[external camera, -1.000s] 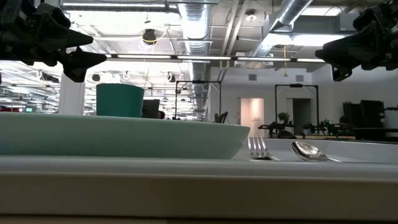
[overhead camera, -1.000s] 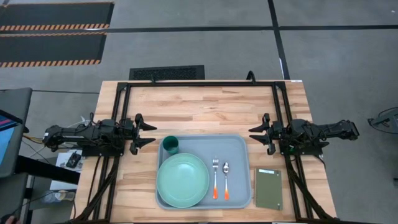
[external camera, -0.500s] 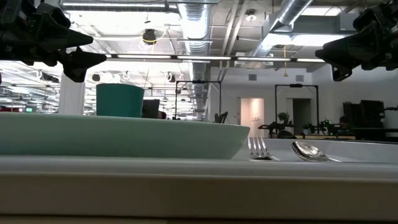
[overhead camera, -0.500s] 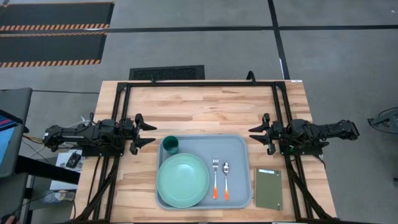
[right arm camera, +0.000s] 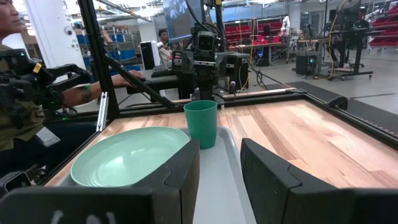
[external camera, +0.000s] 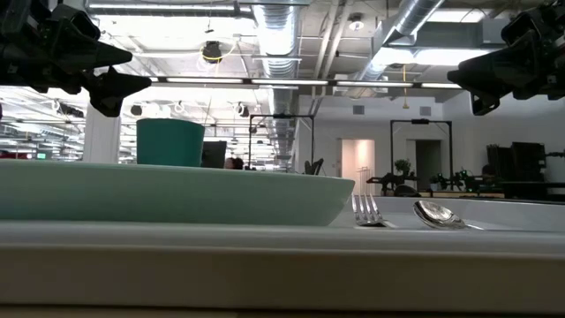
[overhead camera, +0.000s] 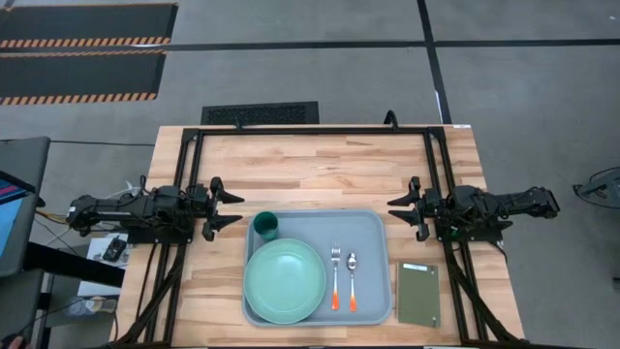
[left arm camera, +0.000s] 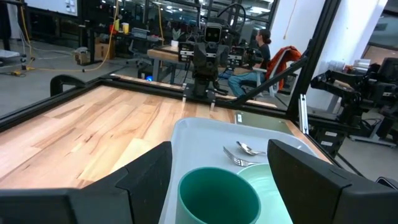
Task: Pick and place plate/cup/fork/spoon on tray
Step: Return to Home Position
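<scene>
The pale blue-grey tray [overhead camera: 373,225] lies at the table's near middle. On it rest the mint-green plate [overhead camera: 284,280] at the near left, the dark green cup [overhead camera: 265,228] upright at the far left corner, and the fork [overhead camera: 335,278] and spoon [overhead camera: 353,279] side by side, orange tips toward the near edge. My left gripper [overhead camera: 237,206] hovers open left of the tray, above the table. My right gripper [overhead camera: 393,211] hovers open right of the tray. Both are empty.
A small olive-green pad [overhead camera: 418,294] lies right of the tray near the table's front edge. A black frame [overhead camera: 310,132] runs round the table's far part and down both sides. Bare wood lies beyond the tray. People show in the room behind [right arm camera: 12,93].
</scene>
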